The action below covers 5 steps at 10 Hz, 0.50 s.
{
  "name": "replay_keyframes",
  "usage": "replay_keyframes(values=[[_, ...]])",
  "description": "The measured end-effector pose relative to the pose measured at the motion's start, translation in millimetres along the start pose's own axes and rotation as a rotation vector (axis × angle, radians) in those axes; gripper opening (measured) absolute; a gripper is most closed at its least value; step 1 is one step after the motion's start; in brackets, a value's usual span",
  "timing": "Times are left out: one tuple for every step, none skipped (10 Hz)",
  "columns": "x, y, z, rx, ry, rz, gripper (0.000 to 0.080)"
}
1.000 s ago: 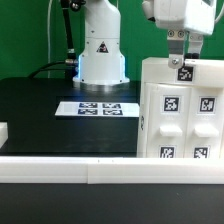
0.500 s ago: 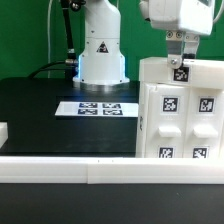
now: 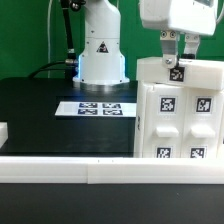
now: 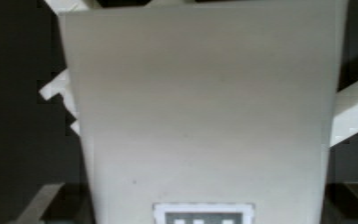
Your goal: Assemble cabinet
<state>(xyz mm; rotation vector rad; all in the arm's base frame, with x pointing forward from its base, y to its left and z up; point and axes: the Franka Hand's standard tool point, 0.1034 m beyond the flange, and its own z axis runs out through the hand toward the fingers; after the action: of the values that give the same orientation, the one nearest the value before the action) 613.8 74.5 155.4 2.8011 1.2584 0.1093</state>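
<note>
gripper [image 3: 176, 62] | we grip the cabinet's [image 3: 180, 118] top piece, fingers closed on it, likely to turn it on the body | marker board [image 3: 98, 108] well apart

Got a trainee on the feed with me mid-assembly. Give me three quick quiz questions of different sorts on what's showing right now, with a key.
1. True or false: the cabinet stands at the exterior view's right, with the pincer at its top piece.
2. Multiple choice: the marker board lies (A) on top of the cabinet, (B) flat on the black table in front of the robot base, (C) leaning on the white rail.
3. Fill in: the cabinet face turned to the exterior camera shows several black-and-white square ____.

Key: 1 true; 2 B; 3 tags.
</note>
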Motion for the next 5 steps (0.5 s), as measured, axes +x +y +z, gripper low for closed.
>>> replay_keyframes(values=[[0.1,-0.1,0.0,0.0,0.0,0.069,0.0557],[0.2,-0.2,0.0,0.0,0.0,0.161,0.0558],[0.2,-0.3,0.0,0.0,0.0,0.243,0.0558],[0.2,-0.9,0.3,0.011,0.007,0.377,0.0558],[1.9,-1.3,-0.1,0.008,0.011,0.502,0.0558]])
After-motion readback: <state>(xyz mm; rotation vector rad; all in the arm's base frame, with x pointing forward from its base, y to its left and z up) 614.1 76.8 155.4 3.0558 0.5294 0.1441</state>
